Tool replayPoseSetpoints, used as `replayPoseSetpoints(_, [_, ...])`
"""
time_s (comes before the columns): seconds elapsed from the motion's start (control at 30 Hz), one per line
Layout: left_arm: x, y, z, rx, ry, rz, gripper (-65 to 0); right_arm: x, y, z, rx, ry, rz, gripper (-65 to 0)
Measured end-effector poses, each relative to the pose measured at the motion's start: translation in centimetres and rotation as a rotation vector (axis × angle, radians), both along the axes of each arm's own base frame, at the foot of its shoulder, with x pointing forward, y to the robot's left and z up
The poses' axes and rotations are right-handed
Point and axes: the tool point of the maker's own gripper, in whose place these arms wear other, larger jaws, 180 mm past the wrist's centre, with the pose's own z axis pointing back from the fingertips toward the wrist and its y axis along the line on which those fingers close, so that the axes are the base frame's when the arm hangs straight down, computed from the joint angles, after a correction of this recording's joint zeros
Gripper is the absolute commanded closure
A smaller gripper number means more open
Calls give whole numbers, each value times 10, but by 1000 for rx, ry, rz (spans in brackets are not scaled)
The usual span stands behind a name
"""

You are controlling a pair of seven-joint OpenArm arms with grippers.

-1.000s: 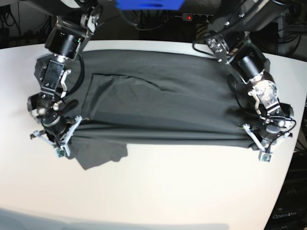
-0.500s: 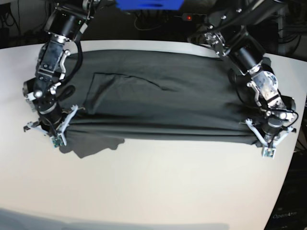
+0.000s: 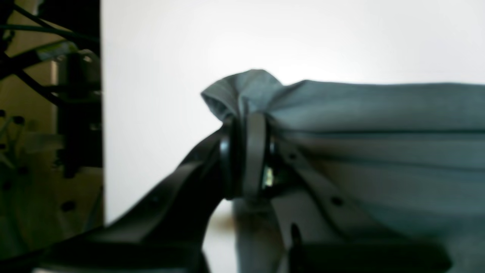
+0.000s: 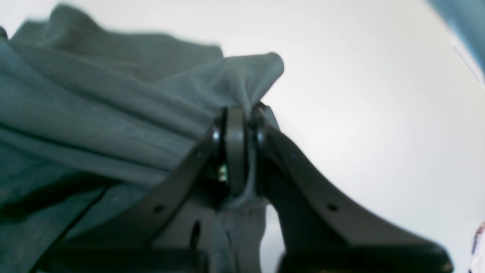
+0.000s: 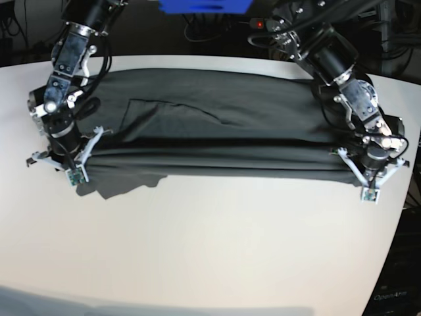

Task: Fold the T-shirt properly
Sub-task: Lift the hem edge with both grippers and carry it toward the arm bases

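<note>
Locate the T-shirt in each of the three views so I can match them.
Base: T-shirt lies stretched across the table's far half, its near edge held at both ends.
Left wrist: fills the right side, a corner bunched above the shut left tool.
Right wrist: fills the left side, a corner pinched in the shut right tool.
Shared landmark: the white table.

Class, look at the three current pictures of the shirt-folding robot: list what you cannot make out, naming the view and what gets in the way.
- Base view: the neck label of the T-shirt is hidden; folded cloth covers it.
- Base view: the left tool is too small to show its grip.
- Left wrist view: cloth weave blurred; the T-shirt runs off the right edge.
- Right wrist view: the right tool pinches cloth; the T-shirt runs off the left edge.
</note>
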Motion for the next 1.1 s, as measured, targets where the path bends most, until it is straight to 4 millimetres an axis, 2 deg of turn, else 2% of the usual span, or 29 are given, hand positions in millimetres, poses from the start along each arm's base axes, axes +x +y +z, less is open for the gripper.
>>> replayPoseSetpoints(0.1, [-6, 11, 8, 36, -3, 40, -34, -10, -8, -6, -24, 26, -24, -4])
replayPoseSetpoints(0.23, [-12, 11, 13, 31, -28, 63, -34, -21, -10, -14, -28, 58, -28, -4])
replayPoseSetpoints(0.33, [-18, 10, 6, 27, -4, 70, -34, -20, -10, -14, -28, 53, -26, -4])
replayPoseSetpoints(0.63, [-15, 9, 6, 22, -9, 67, -34, -20, -8, -15, -24, 55, -24, -4])
replayPoseSetpoints(0.7, [-9, 8, 10, 17, -23, 65, -34, -20, -7, -15, -24, 55, -22, -4])
replayPoseSetpoints(0.8, [13, 2, 16, -16, -53, 56, -34, -16, 3, -15, -21, 54, 7, -4])
replayPoseSetpoints(0.9, [33, -12, 8, -70, -48, 27, -34, -14, 7, -14, -14, 50, 17, -4])
replayPoseSetpoints(1.1, [45, -30, -21, -147, 26, -10, -36, -16, 6, -16, -15, 55, 15, -4])
